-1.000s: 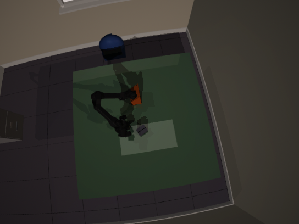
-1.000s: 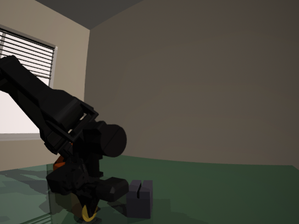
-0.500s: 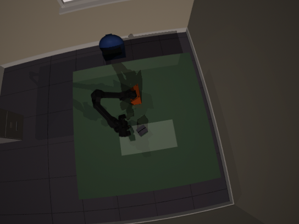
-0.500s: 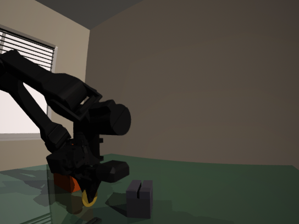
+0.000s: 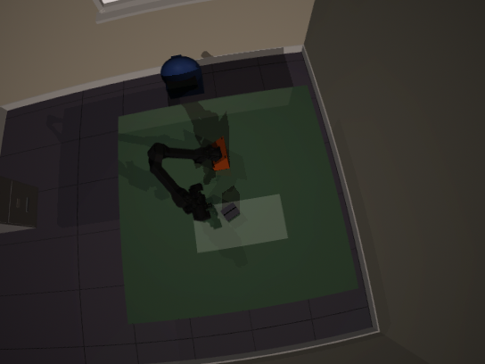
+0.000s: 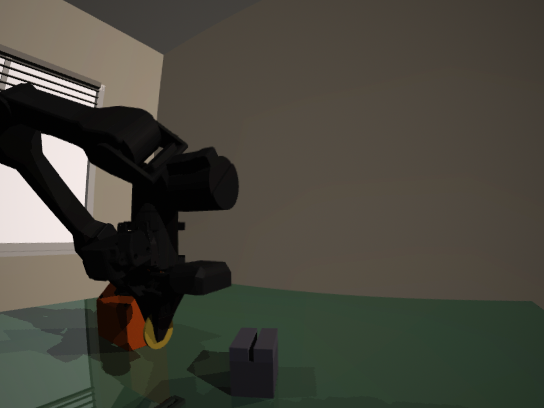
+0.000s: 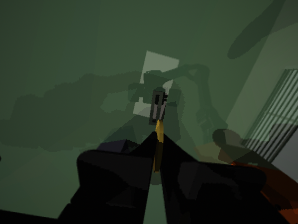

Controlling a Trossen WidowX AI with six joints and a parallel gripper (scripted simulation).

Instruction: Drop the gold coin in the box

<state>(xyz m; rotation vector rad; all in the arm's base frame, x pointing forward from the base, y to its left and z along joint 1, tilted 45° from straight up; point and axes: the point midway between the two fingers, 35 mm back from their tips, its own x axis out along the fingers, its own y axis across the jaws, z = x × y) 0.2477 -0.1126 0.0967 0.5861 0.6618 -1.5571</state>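
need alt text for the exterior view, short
A black robot arm's gripper is shut on a gold coin, holding it on edge above the green table. A small grey box with a slot in its lid stands to the right, apart from the coin. An orange block sits behind the gripper.

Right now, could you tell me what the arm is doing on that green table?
The single black arm has its gripper shut on the thin gold coin, held on edge between the jaws and lifted above the green table. The grey box with the narrow slot in its lid sits apart from it; in the wrist view the coin's edge points toward the box. The coin has not yet gone in.
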